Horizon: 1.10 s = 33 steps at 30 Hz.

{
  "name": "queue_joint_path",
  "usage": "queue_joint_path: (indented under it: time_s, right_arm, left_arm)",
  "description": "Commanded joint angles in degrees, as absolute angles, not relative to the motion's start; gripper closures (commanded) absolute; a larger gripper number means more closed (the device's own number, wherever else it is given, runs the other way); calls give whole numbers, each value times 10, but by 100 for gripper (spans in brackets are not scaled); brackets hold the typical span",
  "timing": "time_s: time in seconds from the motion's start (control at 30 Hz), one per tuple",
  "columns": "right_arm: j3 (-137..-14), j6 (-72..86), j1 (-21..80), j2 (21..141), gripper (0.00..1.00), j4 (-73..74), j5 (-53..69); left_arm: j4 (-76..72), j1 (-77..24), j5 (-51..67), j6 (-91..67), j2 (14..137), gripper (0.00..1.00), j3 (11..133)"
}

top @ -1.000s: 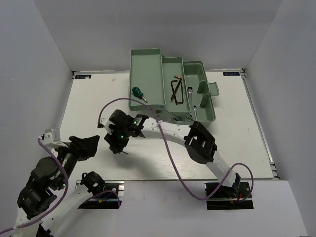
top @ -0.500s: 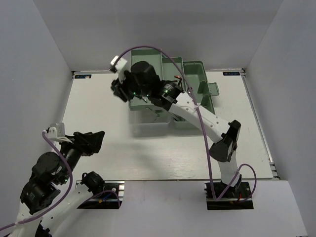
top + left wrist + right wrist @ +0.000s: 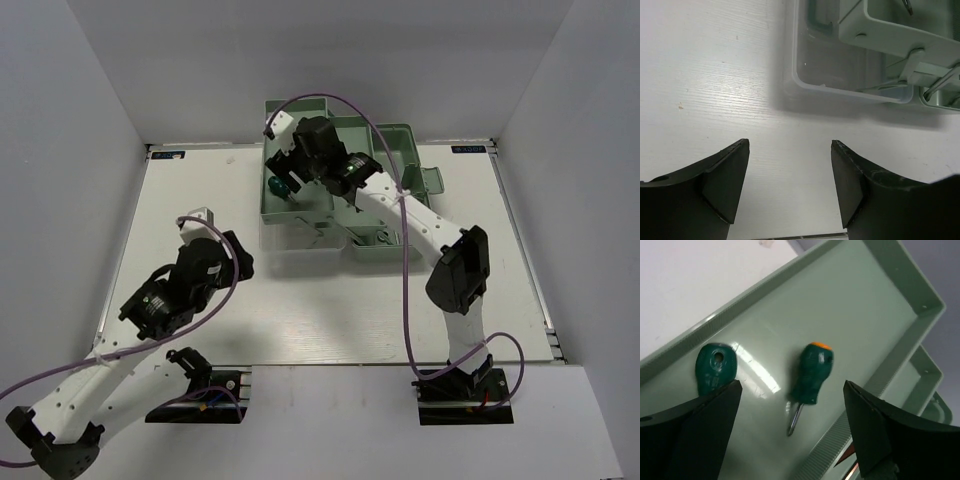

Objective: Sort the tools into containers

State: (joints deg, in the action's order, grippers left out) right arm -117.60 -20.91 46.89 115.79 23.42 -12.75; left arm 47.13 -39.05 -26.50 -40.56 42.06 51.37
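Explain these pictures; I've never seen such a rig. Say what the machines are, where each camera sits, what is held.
Two robot arms stand at a white table, each ending in a two-finger gripper. One picture looks down from above; the others come from cameras on each wrist. A mint-green toolbox sits open at the far side. The right gripper hangs open over a tray holding two green screwdrivers. The left gripper is open over bare table near the clear lid. Nothing is held.

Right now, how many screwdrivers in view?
2 screwdrivers, both in the left tray of the toolbox: one mid-tray with an orange-capped handle, the other beside it near the wall. Toolbox partly covered; more may hide.
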Motion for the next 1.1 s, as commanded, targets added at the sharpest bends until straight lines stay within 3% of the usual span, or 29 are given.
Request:
queue_joint_path:
  time_s: [0.0,0.07,0.1,0.17,0.2,0.23,0.3,0.47,0.57,0.67,0.7,0.9,1.07]
  right_arm:
    - [-1159,-228,461,1103,11,231,-36]
    - [-1186,-222,447,1088,15,306,62]
    - [-1196,-225,440,1081,23,327,164]
    - [-1208,-284,414,1078,35,409,346]
    - [-1208,-325,405,1075,43,442,539]
    - [-1202,-370,404,1072,46,479,581]
    - [-1166,-500,414,1064,52,561,602]
    - [-1105,-660,452,1049,47,634,510]
    - [-1019,-683,476,1033,40,576,439]
    - [-956,-609,504,1027,39,479,332]
    - [-930,-537,518,1025,39,385,301]
    - [-869,-454,562,1040,39,209,52]
    - [-845,-425,577,1048,39,188,23]
  left_arm:
    - [433,-387,-273,-416,386,24,494]
    - [440,-387,-286,-416,386,25,487]
    - [440,-387,-292,-416,386,34,487]
    - [453,-387,-308,-421,386,66,481]
    - [459,-387,-308,-430,386,86,475]
    - [464,-387,-314,-430,386,89,475]
    - [464,-387,-314,-435,386,89,464]
    - [464,-387,-308,-440,373,76,452]
    - [464,-387,-308,-440,373,55,452]
    - [464,-387,-308,-440,373,38,446]
    - [464,-387,-303,-440,373,36,446]
    - [470,-387,-303,-446,367,35,440]
    - [482,-387,-308,-446,356,35,440]
